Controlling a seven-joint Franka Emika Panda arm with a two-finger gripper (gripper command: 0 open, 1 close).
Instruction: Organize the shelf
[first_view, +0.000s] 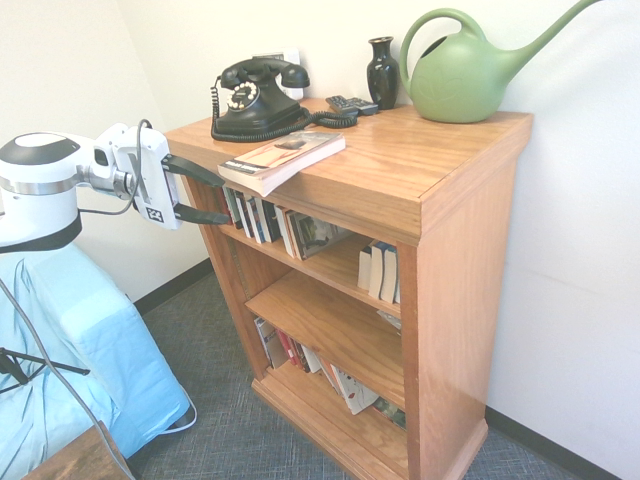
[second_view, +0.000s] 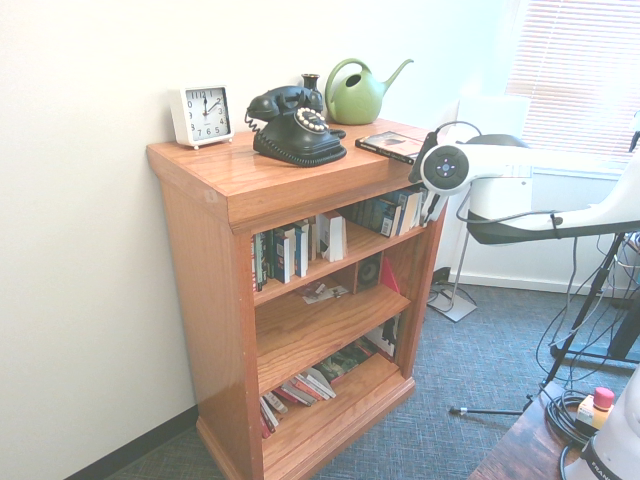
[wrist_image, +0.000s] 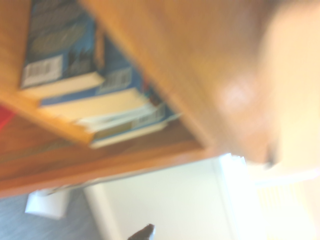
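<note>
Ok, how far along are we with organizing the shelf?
Early, I'd judge. Done: some books stand upright on the upper shelf. In hand: nothing; the black-fingered end effector is open. Left: leaning books on the bottom shelf, perhaps the paperback on top.

Atop the shelf (second_view: 300, 350), the telephone (second_view: 298, 128) stands between the clock (second_view: 202, 116) and the watering can (second_view: 357, 97).
</note>
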